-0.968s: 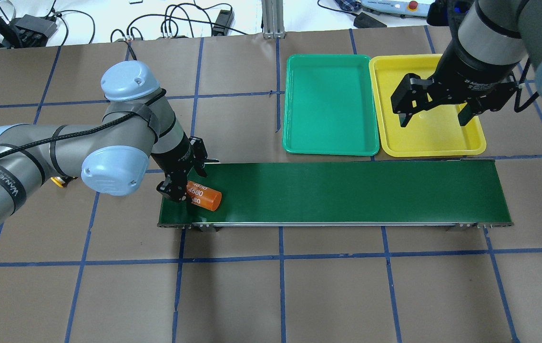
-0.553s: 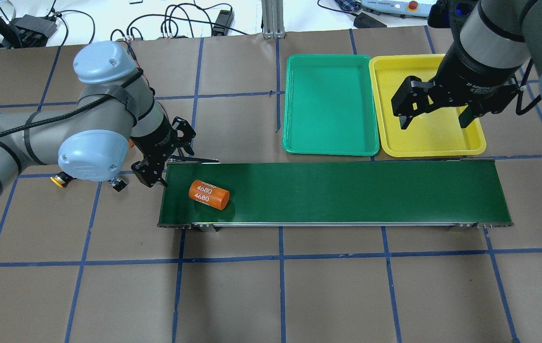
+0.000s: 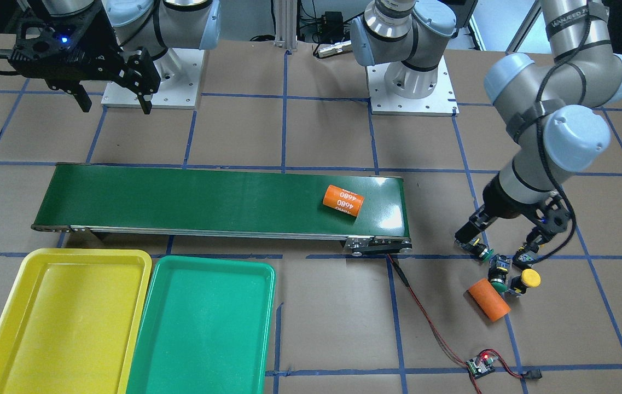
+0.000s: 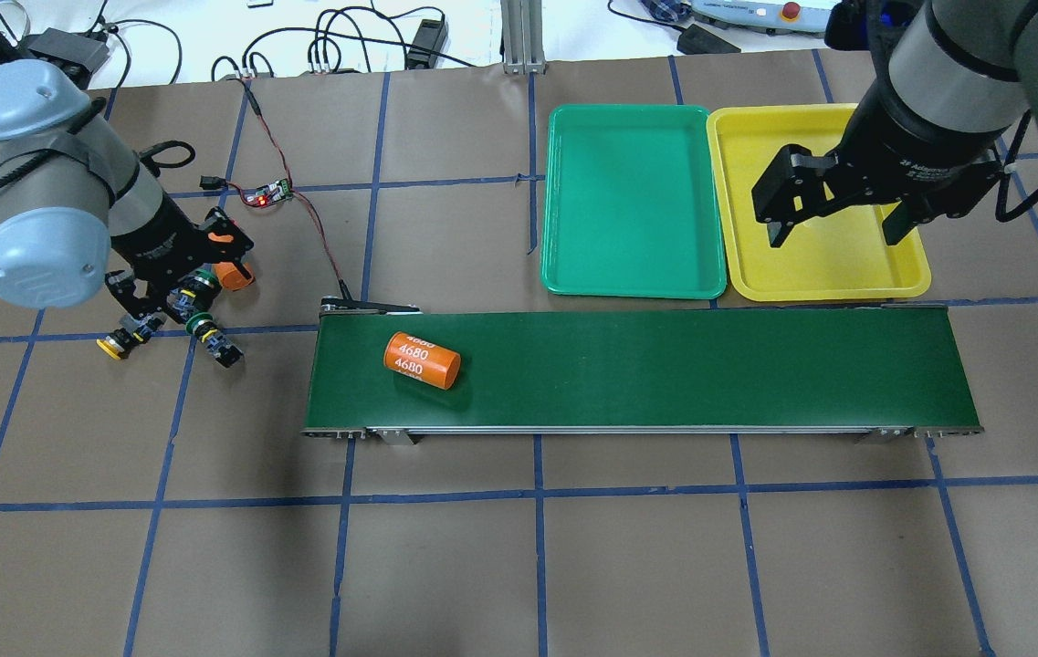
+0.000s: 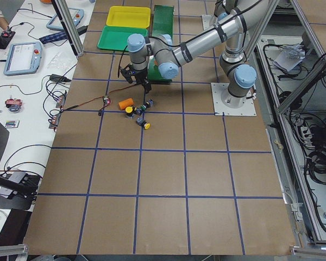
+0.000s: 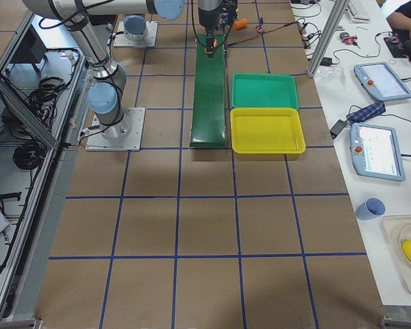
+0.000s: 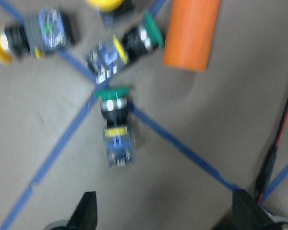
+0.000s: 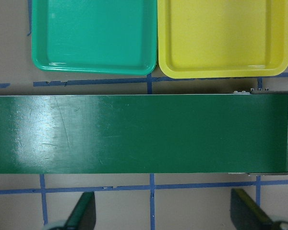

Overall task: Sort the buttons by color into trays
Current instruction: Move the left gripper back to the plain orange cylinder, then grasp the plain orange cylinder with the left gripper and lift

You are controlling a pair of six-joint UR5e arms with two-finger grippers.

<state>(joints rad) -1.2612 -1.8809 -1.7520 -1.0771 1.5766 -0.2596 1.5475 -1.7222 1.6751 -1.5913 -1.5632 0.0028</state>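
Now, left pincer (image 3: pixel 495 249) low, jaws apart, tips down over 4 buttons (image 3: pixel 528 279).

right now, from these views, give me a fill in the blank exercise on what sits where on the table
1. The 4680-printed cylinder lying on the long dark green conveyor belt is ____ in colour.
2. The shallow yellow plastic tray and the shallow green plastic tray are both ____.
3. The gripper hanging above the small mushroom-capped push buttons is the robot's ____ one.

Missing words: orange; empty; left
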